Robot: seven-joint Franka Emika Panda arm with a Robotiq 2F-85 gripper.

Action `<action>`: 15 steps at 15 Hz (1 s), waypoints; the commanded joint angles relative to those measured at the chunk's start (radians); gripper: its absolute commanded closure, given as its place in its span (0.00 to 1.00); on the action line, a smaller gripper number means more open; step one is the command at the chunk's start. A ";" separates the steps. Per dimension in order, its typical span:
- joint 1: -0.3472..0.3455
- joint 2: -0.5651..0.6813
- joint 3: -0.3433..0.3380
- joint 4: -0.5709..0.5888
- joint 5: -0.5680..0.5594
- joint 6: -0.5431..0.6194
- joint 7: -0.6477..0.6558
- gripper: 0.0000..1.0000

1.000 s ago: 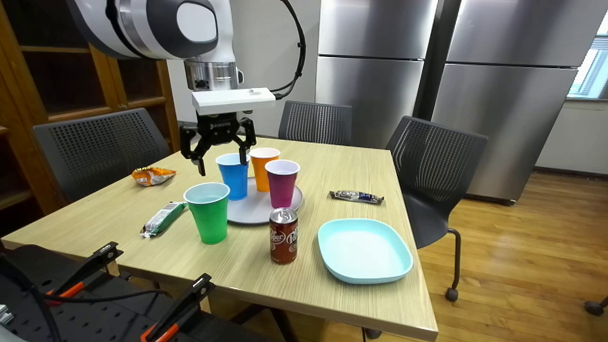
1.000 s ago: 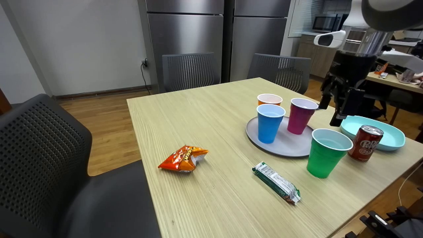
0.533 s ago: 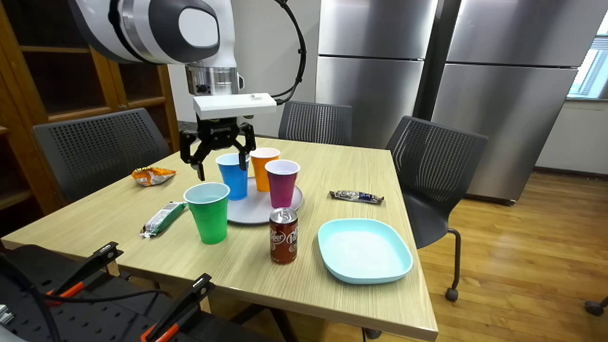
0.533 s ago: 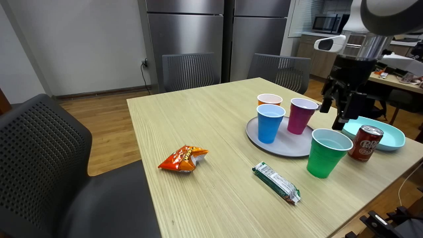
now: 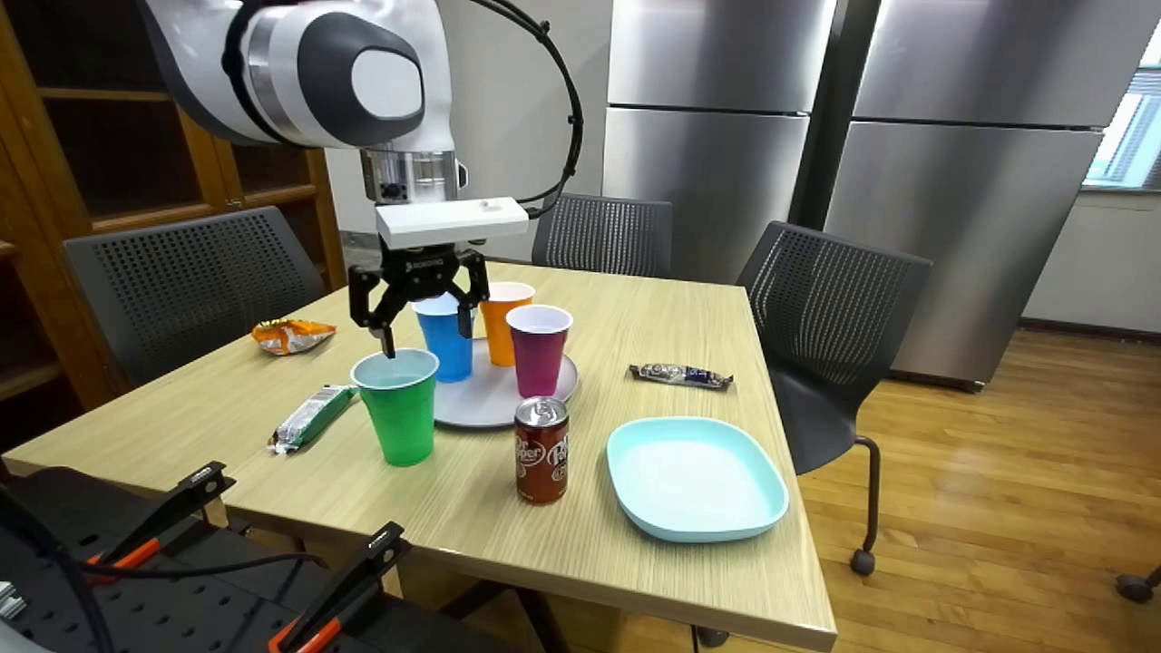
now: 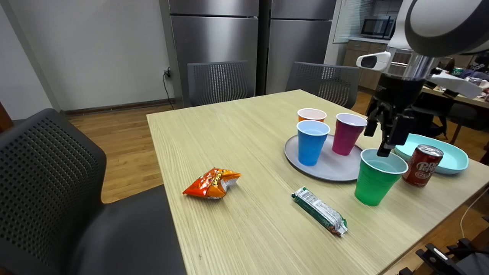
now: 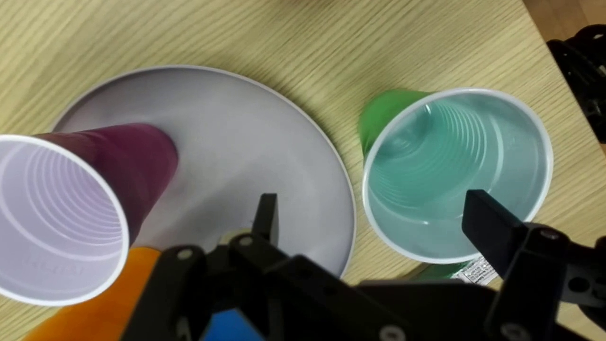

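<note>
The black two-fingered gripper (image 5: pixel 427 343) has sunk lower, fingers spread, one tip over the rim of the upright green plastic cup (image 5: pixel 404 419) on the wooden table (image 5: pixel 653 580). Beyond, a round grey plate (image 5: pixel 479 399) bears a purple plastic cup (image 5: pixel 539 363), blue plastic cup (image 5: pixel 449 349) and orange plastic cup (image 5: pixel 504 336).

place: kitchen | signs: two steel refrigerators (image 5: pixel 712 163), microwave (image 6: pixel 376 27), counter cabinets (image 6: pixel 356 55)
</note>
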 commanded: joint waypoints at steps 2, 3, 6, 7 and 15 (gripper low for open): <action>-0.006 0.061 0.023 0.034 0.007 0.038 -0.005 0.00; -0.009 0.069 0.028 0.035 0.009 0.041 -0.010 0.00; -0.014 0.091 0.038 0.036 -0.003 0.052 -0.009 0.00; -0.017 0.095 0.043 0.036 -0.001 0.053 -0.012 0.00; -0.026 0.103 0.059 0.040 0.003 0.056 -0.015 0.51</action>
